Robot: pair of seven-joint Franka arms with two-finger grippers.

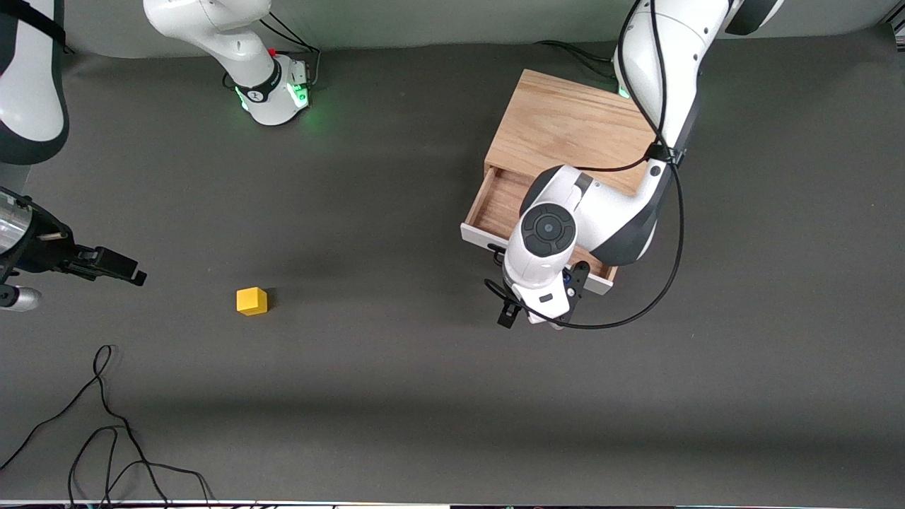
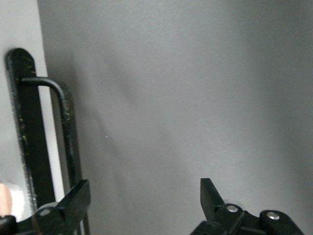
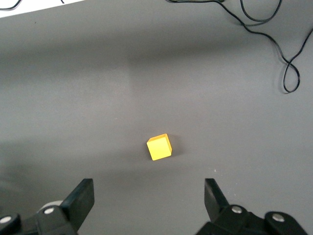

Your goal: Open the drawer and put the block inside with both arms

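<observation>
The drawer (image 1: 498,201) of the light-wood box (image 1: 565,127) is slid partly out, its white front panel (image 1: 477,235) facing the front camera. My left gripper (image 1: 541,300) hangs just in front of that panel. In the left wrist view my left gripper (image 2: 142,198) is open and empty, with one finger (image 2: 73,200) next to the black wire handle (image 2: 66,127). The yellow block (image 1: 252,300) sits on the grey table toward the right arm's end. My right gripper (image 1: 117,267) is open and empty, apart from the block (image 3: 159,147), with its fingers (image 3: 80,196) spread wide.
Loose black cables (image 1: 106,424) lie near the front edge at the right arm's end and also show in the right wrist view (image 3: 288,63). The right arm's base (image 1: 272,92) stands at the back. Bare grey table lies between block and drawer.
</observation>
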